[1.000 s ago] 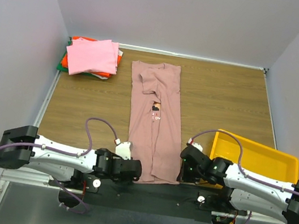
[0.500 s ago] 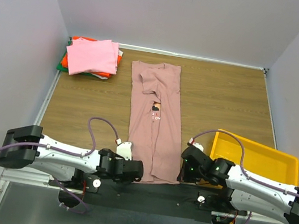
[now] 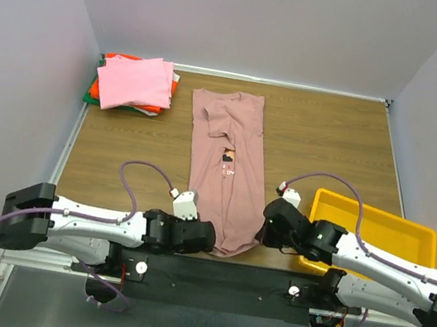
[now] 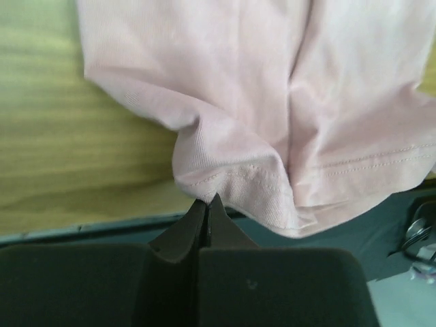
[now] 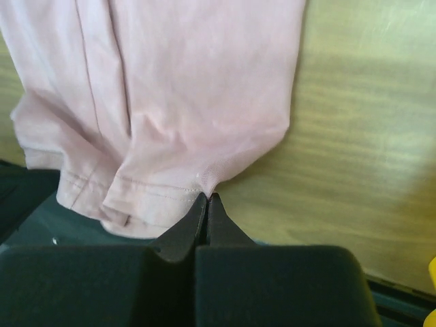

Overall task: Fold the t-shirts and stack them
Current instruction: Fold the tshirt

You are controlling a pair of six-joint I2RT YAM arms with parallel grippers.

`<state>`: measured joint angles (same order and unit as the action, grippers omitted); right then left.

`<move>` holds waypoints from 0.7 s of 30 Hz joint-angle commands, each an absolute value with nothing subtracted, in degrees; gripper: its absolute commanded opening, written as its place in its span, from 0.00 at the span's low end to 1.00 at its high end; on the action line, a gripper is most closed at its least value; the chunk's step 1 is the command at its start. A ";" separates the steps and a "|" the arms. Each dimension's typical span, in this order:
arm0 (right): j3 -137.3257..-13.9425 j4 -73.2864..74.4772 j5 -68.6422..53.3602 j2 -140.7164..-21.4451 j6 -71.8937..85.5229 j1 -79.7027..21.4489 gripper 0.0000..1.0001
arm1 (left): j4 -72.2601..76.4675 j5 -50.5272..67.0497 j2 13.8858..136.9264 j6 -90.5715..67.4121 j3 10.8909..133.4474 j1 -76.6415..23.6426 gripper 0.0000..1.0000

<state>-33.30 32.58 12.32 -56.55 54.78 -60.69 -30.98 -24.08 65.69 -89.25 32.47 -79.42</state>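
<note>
A dusty mauve-pink t-shirt (image 3: pixel 227 161) lies lengthwise down the middle of the table, sides folded in, small chest print showing. My left gripper (image 3: pixel 205 235) is shut on its near-left hem corner (image 4: pixel 204 187). My right gripper (image 3: pixel 263 228) is shut on its near-right hem corner (image 5: pixel 208 184). The hem is lifted and bunched between the two grippers. A stack of folded t-shirts (image 3: pixel 133 84), bright pink on top of orange-red and green, sits at the far left corner.
A yellow plastic tray (image 3: pixel 375 228) stands at the near right, beside my right arm. Grey walls close in the table on three sides. The black base bar (image 3: pixel 216 276) runs along the near edge.
Both grippers have moved away from the near edge, drawing the shirt's hem corners up the table. The bottom of the shirt now bunches and lifts off the table edge.
</note>
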 commanded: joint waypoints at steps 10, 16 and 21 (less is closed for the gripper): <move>-44.47 28.13 36.47 -69.94 46.32 -60.38 0.00 | -16.35 -33.13 63.81 -72.52 33.49 -65.50 0.00; -50.09 24.00 39.81 -78.48 41.14 -56.35 0.00 | -10.47 -33.22 63.55 -67.50 31.82 -60.13 0.00; -53.78 19.34 39.03 -84.37 36.31 -51.43 0.00 | -3.70 -32.09 63.81 -62.59 30.24 -55.73 0.00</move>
<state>-50.68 24.08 35.42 -81.65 40.71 -54.50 -10.31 -29.69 64.45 -67.64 31.66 -58.15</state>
